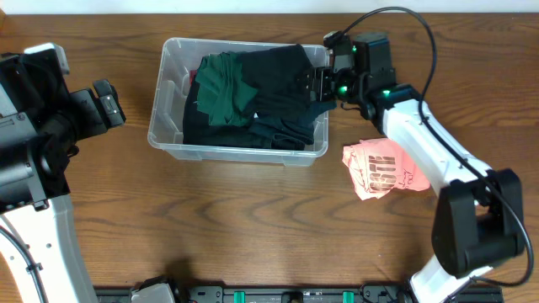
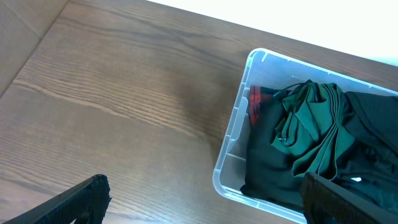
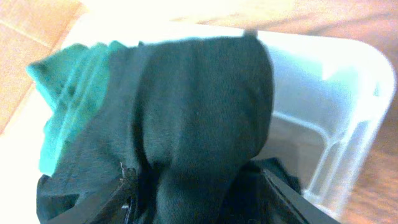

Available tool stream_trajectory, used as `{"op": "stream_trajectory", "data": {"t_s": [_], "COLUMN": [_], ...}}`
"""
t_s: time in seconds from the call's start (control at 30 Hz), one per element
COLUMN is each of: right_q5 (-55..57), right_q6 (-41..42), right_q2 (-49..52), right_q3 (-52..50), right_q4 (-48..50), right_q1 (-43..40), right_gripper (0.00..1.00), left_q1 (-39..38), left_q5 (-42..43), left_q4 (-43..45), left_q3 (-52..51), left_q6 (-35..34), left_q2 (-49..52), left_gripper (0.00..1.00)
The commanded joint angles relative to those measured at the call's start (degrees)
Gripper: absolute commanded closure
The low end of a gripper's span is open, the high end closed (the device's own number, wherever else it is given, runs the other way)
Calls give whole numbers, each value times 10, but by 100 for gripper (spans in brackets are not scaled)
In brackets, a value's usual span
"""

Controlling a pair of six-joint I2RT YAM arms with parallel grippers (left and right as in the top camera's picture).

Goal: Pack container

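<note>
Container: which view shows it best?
Overhead: the whole container and its rim show. Left wrist catches only one end; right wrist gives a blurred, washed-out corner behind dark green cloth.

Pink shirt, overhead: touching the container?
Apart. The overhead view shows a strip of bare table between the pink shirt and the right end of the container.

Clear rectangular plastic container (image 1: 168,126), upright, open-topped, heaped with dark and green clothing (image 1: 253,101), its right end beneath right fingers (image 3: 127,202)
</note>
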Motion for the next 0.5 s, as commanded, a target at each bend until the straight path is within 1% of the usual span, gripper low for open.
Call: {"op": "stream_trajectory", "data": {"t_s": [0.0, 0.03, 0.07, 0.1, 0.13, 0.17, 0.2, 0.3, 0.43, 0.47], "right_q5": [17, 17, 17, 17, 17, 17, 18, 52, 101, 104], "right_q6": [-21, -21, -20, -11, 1, 13, 16, 16, 27, 30], "right_q2": [-76, -92, -109, -122, -132, -136, -136, -111, -24, 4], "right_q3": [5, 5, 5, 5, 5, 5, 5, 5, 5, 5], "right_q4": [12, 17, 21, 25, 29, 34, 37, 39, 58, 68], "right_q1": [2, 2, 3, 5, 9, 17, 24, 60, 106, 114], "right_gripper": [44, 44, 47, 53, 61, 66, 67, 68, 68, 70], "left_q1": [3, 3, 3, 3, 3, 3, 3, 3, 3, 3], "left_q5": [-5, -5, -5, -5, -5, -5, -5, -5, -5, -5], "left_q4": [0, 0, 0, 0, 0, 0, 0, 0, 0, 0], "left_q3": [2, 2, 2, 2, 2, 2, 2, 2, 2, 2], "left_q6": [-9, -9, -9, -9, -9, -9, -9, -9, -9, -9], "left_q2": [2, 2, 2, 2, 2, 2, 2, 2, 2, 2], "left_gripper": [2, 2, 2, 2, 2, 2, 2, 2, 2, 2]}}
